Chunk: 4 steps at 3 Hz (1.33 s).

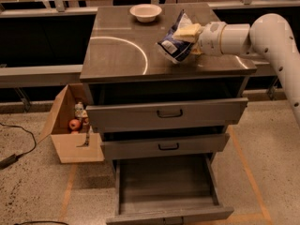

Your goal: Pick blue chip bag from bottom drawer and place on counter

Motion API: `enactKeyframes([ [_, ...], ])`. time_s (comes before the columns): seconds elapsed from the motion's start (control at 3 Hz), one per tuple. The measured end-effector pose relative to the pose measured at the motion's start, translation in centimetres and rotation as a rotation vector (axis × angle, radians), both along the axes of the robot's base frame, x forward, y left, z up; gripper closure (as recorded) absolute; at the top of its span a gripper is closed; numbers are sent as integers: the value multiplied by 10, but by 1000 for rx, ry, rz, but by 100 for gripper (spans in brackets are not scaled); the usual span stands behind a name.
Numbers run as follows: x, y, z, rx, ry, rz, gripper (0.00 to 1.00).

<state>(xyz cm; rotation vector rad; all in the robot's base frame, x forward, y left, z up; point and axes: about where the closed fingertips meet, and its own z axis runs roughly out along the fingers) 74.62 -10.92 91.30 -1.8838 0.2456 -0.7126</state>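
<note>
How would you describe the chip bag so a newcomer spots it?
Start at the counter, the cabinet top marked with a white arc. Over its right half, the gripper is letting go of the blue chip bag. It is crumpled, blue and white; its only neighbour is a pale bowl at the back.
</note>
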Motion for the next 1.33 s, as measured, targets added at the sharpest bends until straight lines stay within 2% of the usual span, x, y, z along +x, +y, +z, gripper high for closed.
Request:
enactKeyframes([
  [0.33,5,4,-1,16,-12,-16,7],
  [0.67,0,-7,5,4,-2,-45,0],
  [1.0,-18,-36,16,-24,30,-123,0],
  [1.33,-43,-75,26,-59,62,-253,0],
])
